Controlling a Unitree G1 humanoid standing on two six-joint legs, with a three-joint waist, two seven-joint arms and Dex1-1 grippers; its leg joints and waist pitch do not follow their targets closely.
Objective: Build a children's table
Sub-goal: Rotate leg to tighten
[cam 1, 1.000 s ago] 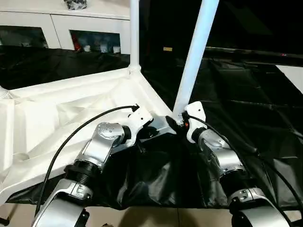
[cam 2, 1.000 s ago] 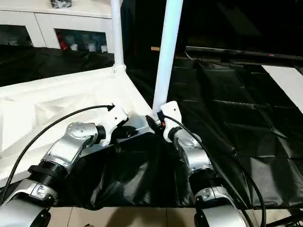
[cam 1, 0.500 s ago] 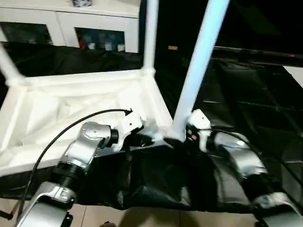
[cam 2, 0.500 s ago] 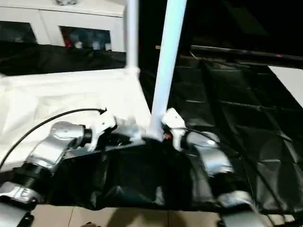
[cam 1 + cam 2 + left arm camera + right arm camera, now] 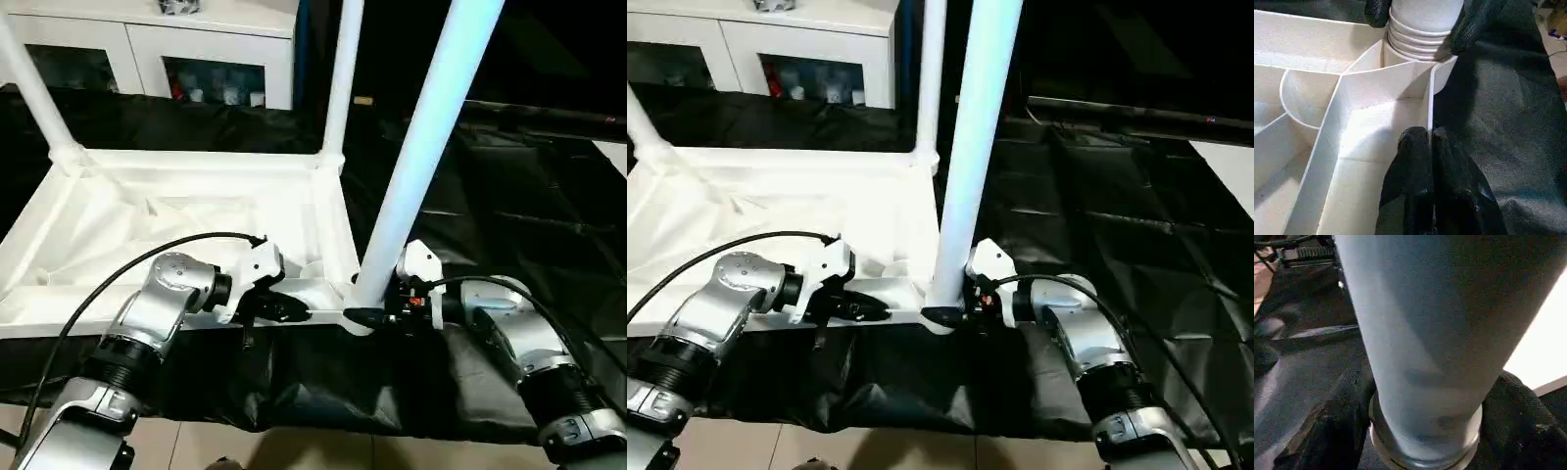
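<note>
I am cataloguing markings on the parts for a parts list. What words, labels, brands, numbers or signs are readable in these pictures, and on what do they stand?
None can be read.
Table top: plain white ribs, no print seen.
Legs: plain, no marking seen.
Cabinet: small items behind the glass doors, any labels too small to read.
Right wrist housing: a small red spot beside it, not legible as a sign.

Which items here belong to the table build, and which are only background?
Job: upturned table top; near leg held by right gripper; far legs and; left gripper pinching the top's rim.
Background: white cabinet; black sheet.
</note>
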